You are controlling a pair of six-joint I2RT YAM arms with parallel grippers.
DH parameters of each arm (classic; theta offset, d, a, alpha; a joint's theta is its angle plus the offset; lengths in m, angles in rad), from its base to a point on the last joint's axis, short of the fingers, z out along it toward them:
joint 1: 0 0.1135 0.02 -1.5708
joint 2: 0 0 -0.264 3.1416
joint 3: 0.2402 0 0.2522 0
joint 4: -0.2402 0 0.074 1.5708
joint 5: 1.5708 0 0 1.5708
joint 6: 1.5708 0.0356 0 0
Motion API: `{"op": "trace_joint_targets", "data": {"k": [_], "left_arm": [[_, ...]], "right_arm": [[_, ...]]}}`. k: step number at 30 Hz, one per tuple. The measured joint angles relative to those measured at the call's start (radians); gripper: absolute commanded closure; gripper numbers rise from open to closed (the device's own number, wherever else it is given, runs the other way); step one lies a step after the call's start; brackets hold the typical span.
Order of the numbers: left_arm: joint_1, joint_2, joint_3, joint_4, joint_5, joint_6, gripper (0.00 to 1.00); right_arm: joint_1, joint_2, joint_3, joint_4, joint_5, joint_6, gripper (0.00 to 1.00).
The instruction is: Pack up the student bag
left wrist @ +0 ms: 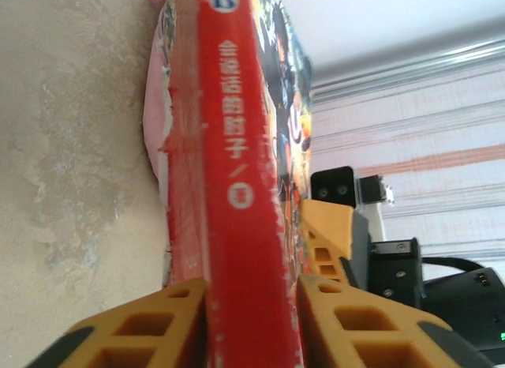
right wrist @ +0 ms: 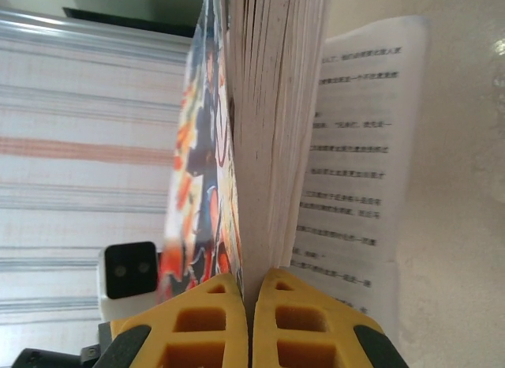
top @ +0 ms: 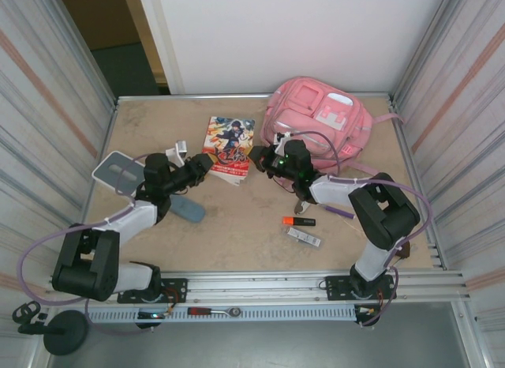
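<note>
Left gripper [left wrist: 252,287]: clamping the manga book [left wrist: 237,147] by its spine, probably for the student bag [top: 316,119].
Right gripper [right wrist: 251,277]: pressed together, seemingly bracing the pages.

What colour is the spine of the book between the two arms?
The book has a red spine with white characters, clearest in the left wrist view.

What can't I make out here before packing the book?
Top view: whether the student bag is unzipped; too small, and the right arm covers part.
Right wrist view: whether the right gripper pinches pages of the book; its fingertips hide the contact.
Left wrist view: bag, mostly behind the book.
</note>
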Motion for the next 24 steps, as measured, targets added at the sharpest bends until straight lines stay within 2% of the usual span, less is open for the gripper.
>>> {"op": "trace_joint_targets", "data": {"k": [2, 3, 5, 8, 11, 13, 17, 20, 24], "left_arm": [[0.000, -0.011, 0.006, -0.034, 0.001, 0.018, 0.88], [0.000, -0.014, 0.010, -0.052, 0.002, 0.028, 0.92], [0.002, -0.024, 0.026, -0.105, 0.009, 0.052, 0.99], [0.018, -0.048, 0.054, -0.197, 0.032, 0.106, 1.00], [0.043, -0.102, 0.092, -0.317, 0.031, 0.185, 1.00], [0.058, -0.147, 0.117, -0.404, 0.019, 0.245, 1.00], [0.063, -0.204, 0.147, -0.497, 0.012, 0.326, 1.00], [0.062, -0.215, 0.150, -0.526, 0.016, 0.359, 1.00], [0.062, -0.215, 0.150, -0.571, 0.015, 0.375, 1.00]], "right_arm": [[0.000, 0.002, -0.016, 0.014, 0.003, -0.023, 0.98], [0.000, 0.001, -0.023, 0.019, 0.002, -0.033, 0.93], [-0.001, -0.004, -0.042, 0.022, -0.002, -0.070, 0.77], [-0.019, -0.043, -0.070, -0.042, -0.019, -0.173, 0.57], [-0.066, -0.142, -0.063, -0.228, -0.016, -0.359, 0.45], [-0.087, -0.232, -0.019, -0.419, 0.025, -0.549, 0.40], [-0.098, -0.309, 0.124, -0.689, 0.132, -0.867, 0.37], [-0.156, -0.288, 0.230, -0.845, 0.200, -1.051, 0.35], [-0.250, -0.172, 0.352, -0.980, 0.267, -1.242, 0.36]]}}
